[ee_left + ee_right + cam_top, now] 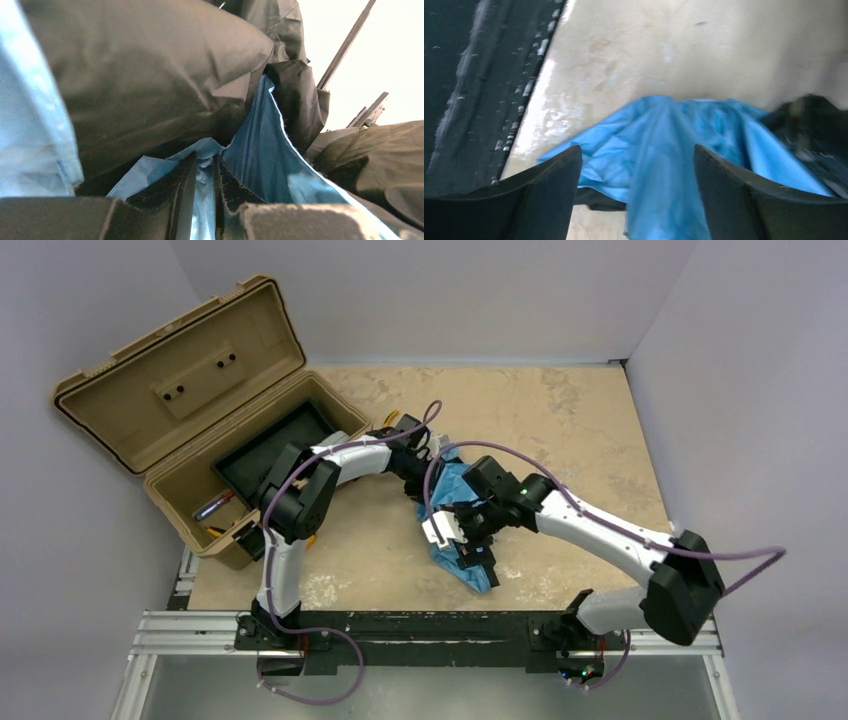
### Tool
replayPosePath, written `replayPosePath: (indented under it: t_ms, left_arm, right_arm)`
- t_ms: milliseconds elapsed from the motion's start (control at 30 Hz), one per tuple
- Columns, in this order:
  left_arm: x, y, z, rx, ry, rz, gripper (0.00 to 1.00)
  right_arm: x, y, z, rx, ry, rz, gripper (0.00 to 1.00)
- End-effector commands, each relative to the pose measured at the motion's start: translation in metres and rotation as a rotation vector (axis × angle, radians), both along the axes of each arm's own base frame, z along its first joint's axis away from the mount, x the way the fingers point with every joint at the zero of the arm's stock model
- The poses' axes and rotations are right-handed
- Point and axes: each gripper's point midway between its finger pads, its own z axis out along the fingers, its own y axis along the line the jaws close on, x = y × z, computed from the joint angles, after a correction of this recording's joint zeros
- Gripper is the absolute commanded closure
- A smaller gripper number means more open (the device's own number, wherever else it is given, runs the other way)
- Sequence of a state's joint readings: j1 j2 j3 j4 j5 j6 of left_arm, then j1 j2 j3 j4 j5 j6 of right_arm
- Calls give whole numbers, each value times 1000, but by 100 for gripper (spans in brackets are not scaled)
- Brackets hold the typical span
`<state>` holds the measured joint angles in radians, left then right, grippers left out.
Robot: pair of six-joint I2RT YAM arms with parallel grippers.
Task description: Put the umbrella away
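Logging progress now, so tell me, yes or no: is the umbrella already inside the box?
No, the umbrella lies on the table, outside the open box.

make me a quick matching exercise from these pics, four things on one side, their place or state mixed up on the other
Things:
1. umbrella
2. tan case
3. left gripper
4. right gripper

Place or state:
A. open, hovering over blue fabric
B. lid up, at the far left of the table
C. crumpled in the middle of the table
D. shut on a fold of blue fabric

Pairs: 1-C, 2-B, 3-D, 4-A
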<state>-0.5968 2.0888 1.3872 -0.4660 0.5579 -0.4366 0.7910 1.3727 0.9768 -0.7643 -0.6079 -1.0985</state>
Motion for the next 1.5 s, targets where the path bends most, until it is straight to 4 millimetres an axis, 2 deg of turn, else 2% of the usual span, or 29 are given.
replayPosePath:
  t_ms: [0, 100, 267, 433, 667, 767, 833, 900, 1000, 1067, 1133, 1200, 1333, 1467]
  left_arm:
    - [-30, 33, -41, 177, 135, -1, 82]
    - [-31, 32, -39, 174, 138, -3, 82]
    - [-29, 32, -37, 170, 139, -3, 82]
    - [-29, 31, -35, 164, 141, -5, 82]
    - [-31, 26, -28, 132, 157, -21, 82]
    - [-36, 21, -25, 105, 176, -37, 82]
    - [-42, 16, -22, 86, 195, -54, 82]
    - [-46, 11, -19, 71, 203, -73, 81]
    - [-45, 4, -11, 42, 196, -76, 80]
    - [-38, 1, -2, 36, 160, -67, 77]
    - [-28, -2, 13, 27, 111, -53, 73]
    - [-14, -6, 33, 8, 55, -36, 69]
    - [17, -8, 79, -28, -75, 9, 62]
    - [40, 2, 120, -42, -207, 57, 54]
  right_arm:
    - [39, 10, 48, 172, -259, -169, 3]
    - [64, 10, 40, 139, -341, -237, 1]
    - [75, 16, 39, 135, -431, -195, 1]
    - [75, -1, -14, 34, -481, -131, 1]
    - [101, 3, -63, -6, -598, -108, 1]
    - [113, 7, -72, 4, -659, -104, 4]
    - [116, 12, -78, -3, -652, -94, 8]
    - [117, 15, -86, -25, -617, -91, 19]
    - [120, 13, -99, -76, -560, -101, 46]
    - [118, 6, -108, -117, -516, -101, 60]
    - [112, -1, -114, -143, -483, -90, 67]
    - [105, -4, -112, -140, -449, -74, 72]
    - [99, -12, -111, -163, -412, -66, 74]
    - [93, -24, -113, -179, -377, -72, 75]
